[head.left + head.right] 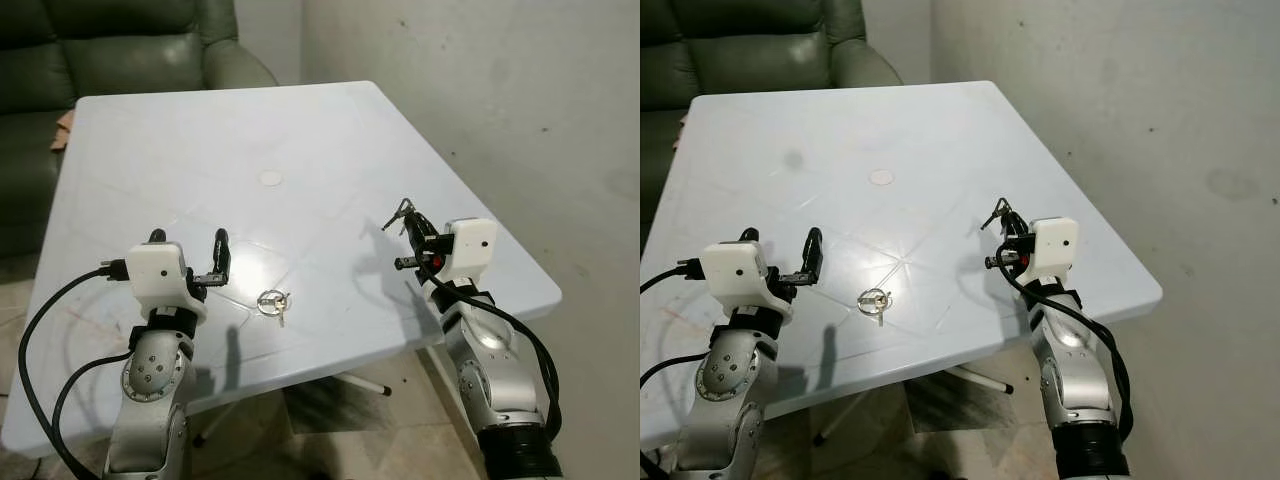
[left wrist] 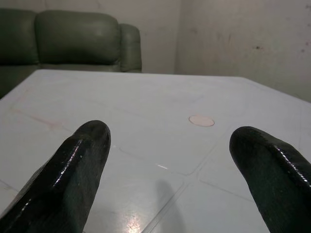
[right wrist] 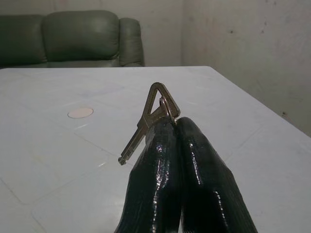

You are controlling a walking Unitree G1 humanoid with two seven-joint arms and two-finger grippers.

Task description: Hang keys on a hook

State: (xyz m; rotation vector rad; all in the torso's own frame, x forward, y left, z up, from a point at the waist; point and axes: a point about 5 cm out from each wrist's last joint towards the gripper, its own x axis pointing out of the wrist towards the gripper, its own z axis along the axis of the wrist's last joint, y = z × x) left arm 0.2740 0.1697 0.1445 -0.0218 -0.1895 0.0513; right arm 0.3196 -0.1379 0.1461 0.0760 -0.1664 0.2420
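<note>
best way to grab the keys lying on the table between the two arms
The keys lie flat on the white table, ring with a key poking out toward the robot. I would likely come straight down from above and pinch across the ring, since nothing stands up to grip from the side. The left gripper is open and nearest; the right gripper already holds a key.

A pale blue-white plastic table with rounded corners carries the scene. Its top is moulded with faint raised seams that meet near the middle of the near half, and light glares off it there. A small round cap sits flush at the centre of the top. A bunch of keys on a ring lies flat on the near part of the table, a little toward the robot's left of the seam junction. A faint dark smudge marks the far left area. Pinkish scuffs streak the near left corner.
</note>
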